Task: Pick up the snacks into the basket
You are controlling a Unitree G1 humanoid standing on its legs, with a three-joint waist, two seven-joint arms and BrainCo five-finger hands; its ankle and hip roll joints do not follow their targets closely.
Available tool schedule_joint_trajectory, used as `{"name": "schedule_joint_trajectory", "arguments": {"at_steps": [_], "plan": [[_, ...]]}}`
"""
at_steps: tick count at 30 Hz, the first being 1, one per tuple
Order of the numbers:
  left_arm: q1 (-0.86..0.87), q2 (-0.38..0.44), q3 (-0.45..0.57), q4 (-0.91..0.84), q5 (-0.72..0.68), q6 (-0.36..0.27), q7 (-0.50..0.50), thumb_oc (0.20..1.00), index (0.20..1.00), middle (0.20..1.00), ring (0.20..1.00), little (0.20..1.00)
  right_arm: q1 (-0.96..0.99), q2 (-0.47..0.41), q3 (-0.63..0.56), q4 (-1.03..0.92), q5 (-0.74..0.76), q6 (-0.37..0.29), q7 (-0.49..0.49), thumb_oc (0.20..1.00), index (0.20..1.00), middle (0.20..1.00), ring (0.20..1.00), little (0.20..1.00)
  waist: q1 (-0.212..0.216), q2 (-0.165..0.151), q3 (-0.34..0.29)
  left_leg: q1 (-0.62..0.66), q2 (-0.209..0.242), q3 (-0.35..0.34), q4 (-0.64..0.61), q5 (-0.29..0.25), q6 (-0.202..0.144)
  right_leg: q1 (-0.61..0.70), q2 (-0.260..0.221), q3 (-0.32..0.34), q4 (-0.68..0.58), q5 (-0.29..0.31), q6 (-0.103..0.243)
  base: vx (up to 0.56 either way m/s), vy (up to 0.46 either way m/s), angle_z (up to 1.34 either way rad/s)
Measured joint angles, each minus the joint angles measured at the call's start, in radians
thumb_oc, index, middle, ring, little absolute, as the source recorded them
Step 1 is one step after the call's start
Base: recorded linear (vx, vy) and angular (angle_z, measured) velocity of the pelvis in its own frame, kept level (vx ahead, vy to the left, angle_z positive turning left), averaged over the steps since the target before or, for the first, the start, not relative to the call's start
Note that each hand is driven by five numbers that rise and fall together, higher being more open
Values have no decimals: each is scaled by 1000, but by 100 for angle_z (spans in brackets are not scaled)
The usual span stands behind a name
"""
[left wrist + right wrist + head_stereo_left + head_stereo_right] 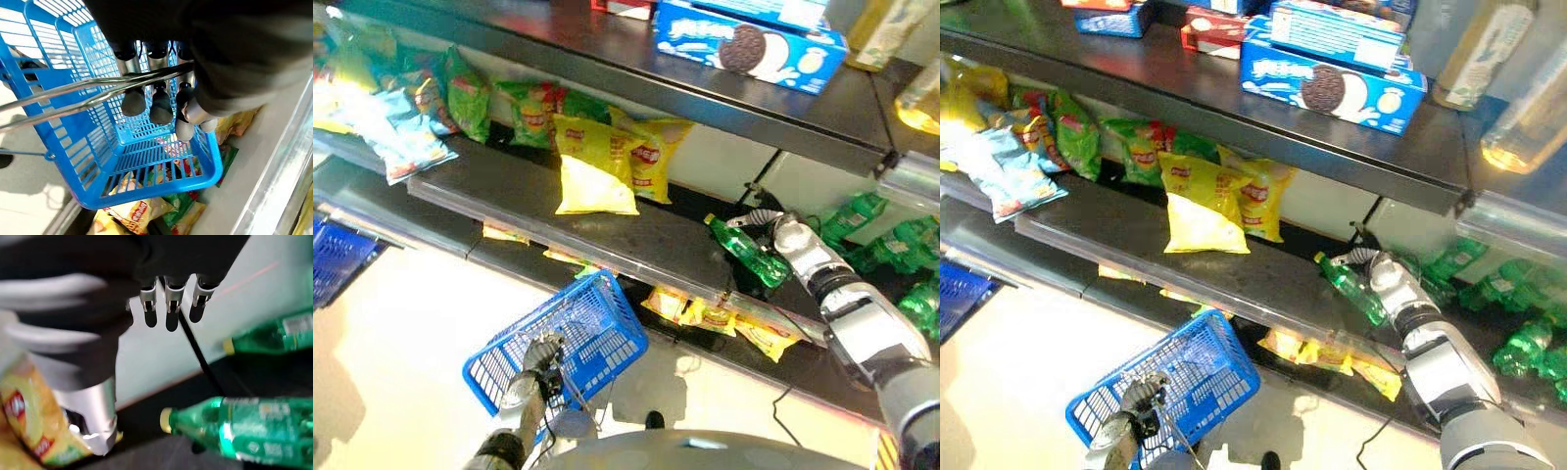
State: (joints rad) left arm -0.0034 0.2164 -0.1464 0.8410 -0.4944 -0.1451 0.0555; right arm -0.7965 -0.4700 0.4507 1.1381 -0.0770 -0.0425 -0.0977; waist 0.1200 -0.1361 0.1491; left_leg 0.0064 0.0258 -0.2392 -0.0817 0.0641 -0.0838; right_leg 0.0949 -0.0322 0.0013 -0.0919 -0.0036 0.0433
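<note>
My left hand hangs low in front of the shelves, its fingers curled round the metal wire handle of a blue plastic basket. The basket tilts and I see nothing inside it. Yellow snack bags stand on the middle shelf, with green bags behind them. My right hand reaches onto that shelf's right end, just beside a lying green bottle. Its fingers are extended and the thumb stands apart. The bottle lies past them, not gripped.
A blue cookie box sits on the top shelf. More snack bags lie on the lowest shelf behind the basket. Several green bottles crowd the right end. Pale bags fill the shelf's left end. A second blue basket stands at far left.
</note>
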Motion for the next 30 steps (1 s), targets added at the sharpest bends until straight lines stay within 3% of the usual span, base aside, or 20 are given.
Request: {"name": "schedule_joint_trajectory", "arguments": {"at_steps": [4,13,26,30], "plan": [[-13,21,0,-19,-1,-1,7,200,200,200,200,200,-12,49,1,46,0,7,2,1000,1000,1000,1000,1000,14,-29,19,-28,-9,-13,2,8,2,-20,-5,-15,1,2,4,-49,37,12],[-38,45,38,-20,-13,-5,25,200,200,200,200,200,-25,71,8,90,1,9,37,1000,1000,1000,1000,1000,22,-69,63,-45,-22,-21,1,14,9,-33,-18,-26,2,3,11,-5,39,3],[-40,50,50,-13,-29,0,28,200,200,200,200,200,6,79,-30,202,-62,33,45,1000,1000,1000,1000,1000,27,-74,64,-21,-23,-6,-4,17,14,-27,-22,-26,20,4,13,20,31,-3],[-36,54,51,-12,-30,1,31,200,200,200,200,200,19,79,-49,206,-70,46,43,1000,1000,1000,1000,1000,6,-77,61,-16,-24,0,-5,19,16,-30,-23,-20,29,6,18,9,18,-3]]}}
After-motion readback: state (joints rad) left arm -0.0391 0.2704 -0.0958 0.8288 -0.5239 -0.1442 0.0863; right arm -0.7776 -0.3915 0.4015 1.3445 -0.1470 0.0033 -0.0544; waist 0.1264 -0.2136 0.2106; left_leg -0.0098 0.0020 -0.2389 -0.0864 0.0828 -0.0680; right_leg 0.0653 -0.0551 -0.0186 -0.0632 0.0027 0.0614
